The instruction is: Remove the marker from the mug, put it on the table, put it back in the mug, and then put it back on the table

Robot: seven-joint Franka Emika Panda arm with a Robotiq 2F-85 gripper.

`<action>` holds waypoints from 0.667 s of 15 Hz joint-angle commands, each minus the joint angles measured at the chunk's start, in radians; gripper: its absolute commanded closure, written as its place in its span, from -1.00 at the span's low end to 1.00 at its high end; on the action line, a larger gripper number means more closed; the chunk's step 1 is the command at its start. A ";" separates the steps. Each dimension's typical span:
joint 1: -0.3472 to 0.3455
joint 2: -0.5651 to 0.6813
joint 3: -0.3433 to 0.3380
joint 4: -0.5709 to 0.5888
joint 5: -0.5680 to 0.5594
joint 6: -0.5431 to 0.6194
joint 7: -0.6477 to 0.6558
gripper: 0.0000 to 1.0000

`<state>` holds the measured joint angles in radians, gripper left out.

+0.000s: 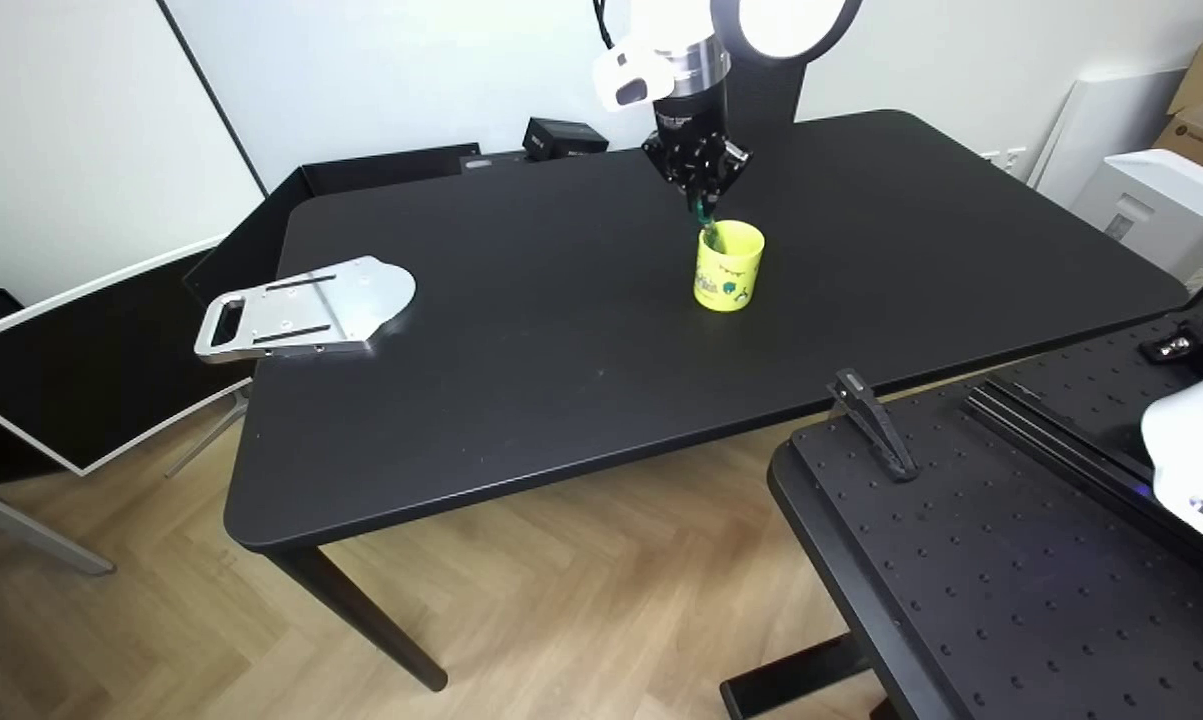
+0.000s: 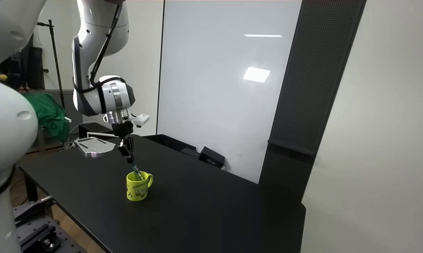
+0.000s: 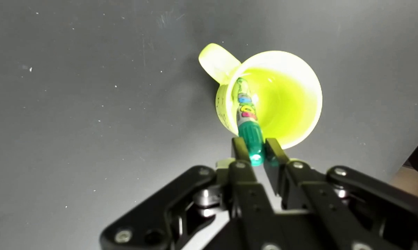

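A black desk (image 1: pixel 501 340) stretches below the gripper (image 3: pixel 257 151), which is pinched narrow; just beneath it stands a yellow-green mug (image 1: pixel 729 278), upright, its handle pointing away from the gripper; the marker (image 3: pixel 247 113), held at its green end, slants down from the gripper into the mug, its lower tip toward the handle side; whether this is a lift-out or a return cannot be told; for a lift-out, the gripper would do best to draw up along the marker's slant, clearing the rim before any sideways swing; for a return, to lower gently before letting go, lest the mug tip.
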<state>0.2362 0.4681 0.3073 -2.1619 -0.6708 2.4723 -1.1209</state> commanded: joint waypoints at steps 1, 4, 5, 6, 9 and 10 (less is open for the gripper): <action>0.002 -0.056 -0.006 0.001 0.028 -0.030 -0.033 0.91; -0.004 -0.083 -0.003 0.003 0.053 -0.044 -0.061 0.91; -0.006 -0.092 -0.002 0.004 0.067 -0.047 -0.074 0.91; -0.007 -0.101 0.000 0.008 0.085 -0.055 -0.090 0.91; -0.009 -0.126 0.001 0.017 0.138 -0.074 -0.142 0.91; -0.006 -0.134 -0.003 0.020 0.149 -0.080 -0.152 0.91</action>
<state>0.2333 0.3707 0.3049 -2.1538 -0.5672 2.4269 -1.2208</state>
